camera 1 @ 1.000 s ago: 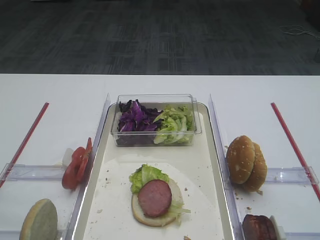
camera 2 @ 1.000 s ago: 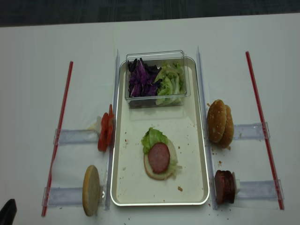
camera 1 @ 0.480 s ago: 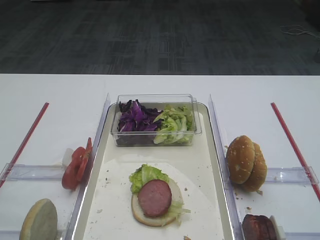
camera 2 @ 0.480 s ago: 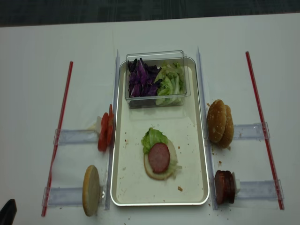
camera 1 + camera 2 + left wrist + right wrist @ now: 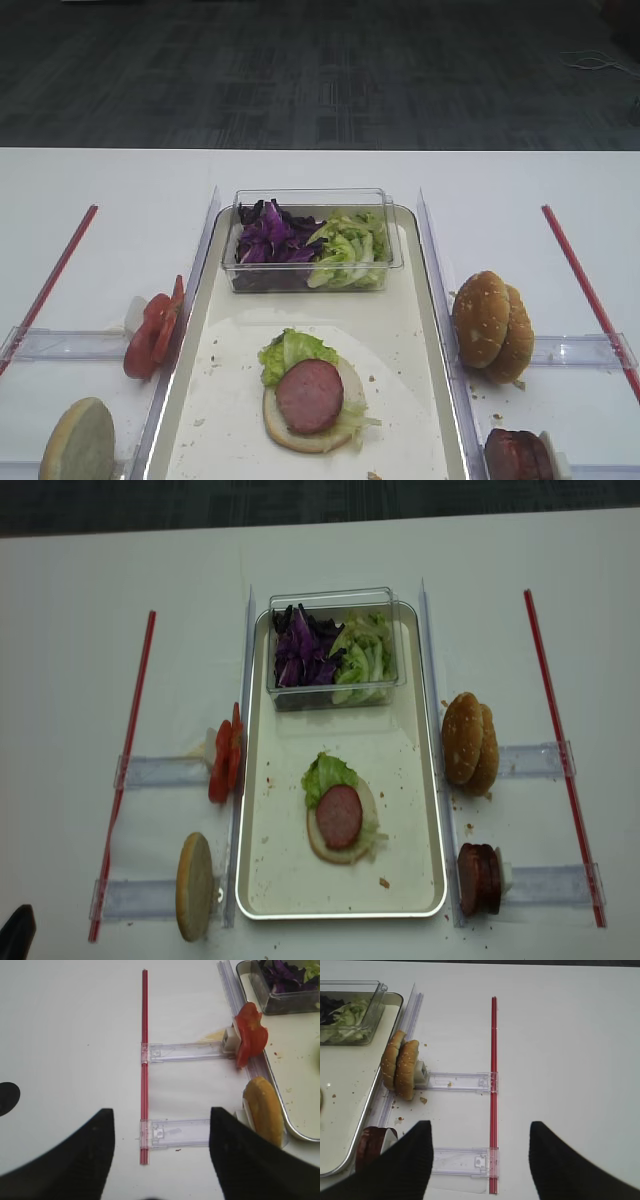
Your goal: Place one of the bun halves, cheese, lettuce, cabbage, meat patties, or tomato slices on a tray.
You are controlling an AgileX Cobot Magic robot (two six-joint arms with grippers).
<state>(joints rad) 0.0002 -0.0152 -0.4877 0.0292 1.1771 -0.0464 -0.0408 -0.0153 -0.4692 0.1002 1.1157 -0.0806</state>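
The cream tray [image 5: 290,865] holds a pale bun half topped with lettuce [image 5: 325,773] and a meat patty [image 5: 339,816]. Right of the tray, sesame bun halves [image 5: 470,742] and meat patties [image 5: 478,878] stand on edge. Tomato slices [image 5: 224,760] and a pale bun half [image 5: 194,885] stand on its left. Cabbage [image 5: 272,235] and more lettuce [image 5: 350,245] fill the tub. I cannot make out any cheese. My right gripper [image 5: 480,1160] hovers open over the table right of the patties [image 5: 370,1145]. My left gripper [image 5: 160,1160] hovers open, left of the pale bun [image 5: 265,1115].
A clear plastic tub [image 5: 335,600] sits at the tray's far end. Red strips [image 5: 130,760] [image 5: 560,750] and clear plastic rails [image 5: 460,1081] [image 5: 185,1051] lie on the white table on both sides of the tray. Crumbs dot the tray.
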